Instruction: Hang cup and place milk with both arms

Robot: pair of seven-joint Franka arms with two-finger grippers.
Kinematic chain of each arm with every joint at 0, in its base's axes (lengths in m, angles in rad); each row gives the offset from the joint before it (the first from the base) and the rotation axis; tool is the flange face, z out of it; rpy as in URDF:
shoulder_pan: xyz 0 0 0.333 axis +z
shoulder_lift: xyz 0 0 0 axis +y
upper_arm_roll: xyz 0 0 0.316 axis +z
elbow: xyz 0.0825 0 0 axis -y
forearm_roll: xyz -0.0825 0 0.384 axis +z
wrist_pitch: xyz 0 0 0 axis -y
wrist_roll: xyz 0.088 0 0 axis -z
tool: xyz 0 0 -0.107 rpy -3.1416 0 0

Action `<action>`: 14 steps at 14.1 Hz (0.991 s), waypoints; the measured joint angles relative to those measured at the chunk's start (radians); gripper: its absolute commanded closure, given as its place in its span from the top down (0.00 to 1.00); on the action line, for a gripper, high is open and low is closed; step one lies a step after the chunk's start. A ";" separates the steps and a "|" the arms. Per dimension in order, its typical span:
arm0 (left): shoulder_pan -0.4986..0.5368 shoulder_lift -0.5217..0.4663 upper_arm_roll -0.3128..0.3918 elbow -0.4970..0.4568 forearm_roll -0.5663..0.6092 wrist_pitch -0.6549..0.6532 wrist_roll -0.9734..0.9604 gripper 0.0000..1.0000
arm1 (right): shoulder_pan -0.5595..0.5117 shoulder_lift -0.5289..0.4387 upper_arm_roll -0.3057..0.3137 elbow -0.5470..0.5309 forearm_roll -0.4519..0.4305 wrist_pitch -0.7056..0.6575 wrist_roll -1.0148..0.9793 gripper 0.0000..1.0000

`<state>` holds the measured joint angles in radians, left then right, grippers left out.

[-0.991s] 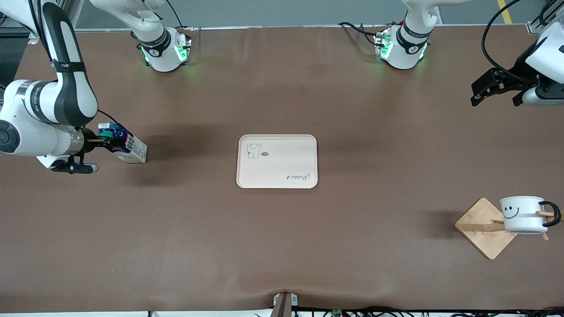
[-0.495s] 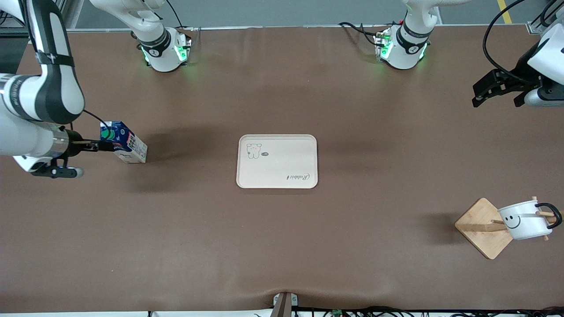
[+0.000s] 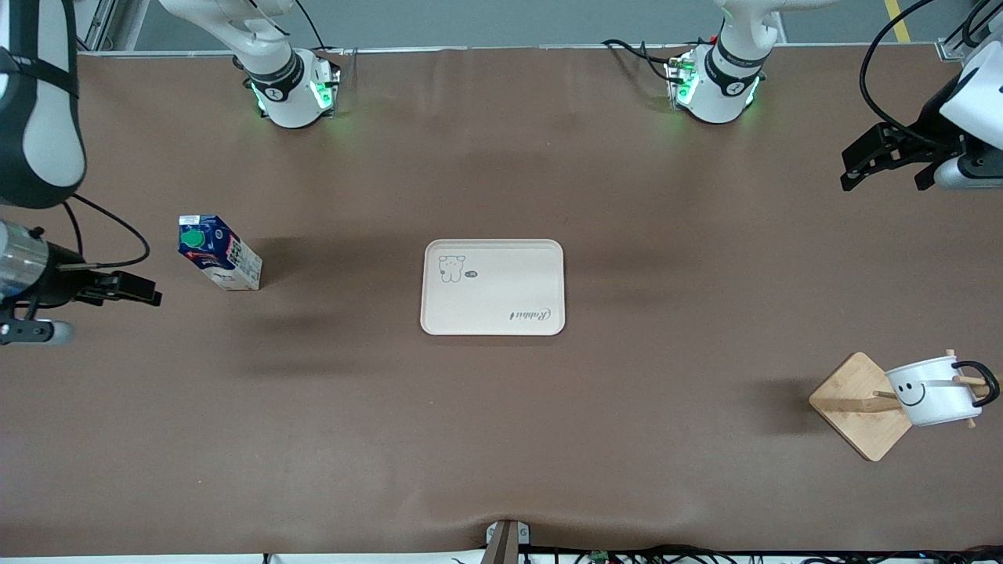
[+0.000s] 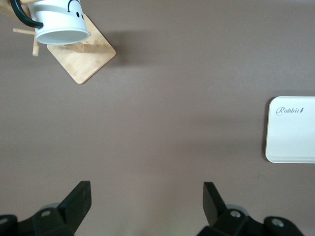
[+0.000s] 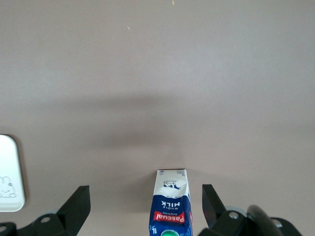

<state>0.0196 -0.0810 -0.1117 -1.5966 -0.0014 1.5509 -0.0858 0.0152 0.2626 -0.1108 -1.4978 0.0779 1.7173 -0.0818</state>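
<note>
The milk (image 3: pixel 219 254) stands upright on the table, toward the right arm's end from the tray. My right gripper (image 3: pixel 150 297) is open and empty, pulled back from the carton with a clear gap. In the right wrist view the milk (image 5: pixel 171 209) shows between the open fingers of my right gripper (image 5: pixel 145 196), farther off. The cup (image 3: pixel 932 392) hangs tilted by its black handle on a peg of the wooden rack (image 3: pixel 854 407). My left gripper (image 3: pixel 848 168) is open and empty, in the air over the left arm's end of the table. The left wrist view shows my left gripper (image 4: pixel 146 192), the cup (image 4: pixel 59 22) and the rack (image 4: pixel 86 61).
A white tray (image 3: pixel 492 287) with a rabbit print lies at the table's middle; its edge shows in the left wrist view (image 4: pixel 293 130) and the right wrist view (image 5: pixel 10 172). The arm bases stand along the table's edge farthest from the front camera.
My right gripper has drawn back from the milk toward the right arm's end. The cup has tipped from upright to tilted on its peg. The left gripper barely moved.
</note>
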 measured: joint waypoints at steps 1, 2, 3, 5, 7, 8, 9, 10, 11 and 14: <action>0.000 0.000 0.000 0.001 0.006 -0.001 0.000 1.00 | 0.001 0.000 0.002 0.038 0.001 -0.036 0.000 1.00; 0.000 0.000 0.000 0.003 0.010 -0.004 0.000 1.00 | 0.001 -0.003 0.003 0.068 0.003 -0.074 0.000 1.00; 0.000 0.000 0.000 0.004 0.011 -0.013 0.000 1.00 | 0.001 -0.012 0.003 0.086 0.003 -0.105 -0.001 1.00; 0.000 -0.001 0.000 0.005 0.012 -0.030 0.001 1.00 | 0.001 -0.048 0.003 0.094 0.003 -0.145 -0.001 1.00; 0.001 -0.002 0.004 0.007 0.012 -0.037 0.001 1.00 | 0.000 -0.106 0.000 0.079 0.003 -0.163 -0.002 1.00; 0.001 -0.003 0.010 0.008 0.012 -0.038 0.001 1.00 | -0.001 -0.145 -0.001 0.060 0.003 -0.172 -0.002 1.00; 0.001 -0.003 0.014 0.010 0.013 -0.041 0.001 1.00 | -0.001 -0.187 -0.003 0.032 0.003 -0.177 -0.003 1.00; 0.001 -0.004 0.016 0.012 0.013 -0.045 0.001 1.00 | -0.002 -0.231 -0.004 -0.006 0.002 -0.177 -0.004 1.00; 0.001 -0.004 0.016 0.014 0.013 -0.050 0.001 1.00 | -0.002 -0.272 -0.005 -0.048 -0.001 -0.175 -0.005 1.00; 0.000 -0.005 0.016 0.016 0.013 -0.062 0.000 1.00 | 0.002 -0.351 0.001 -0.135 -0.047 -0.172 -0.013 1.00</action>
<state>0.0196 -0.0860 -0.0961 -1.5803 0.0114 1.4889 -0.0858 0.0173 -0.0889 -0.1102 -1.6332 0.0309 1.5451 -0.0947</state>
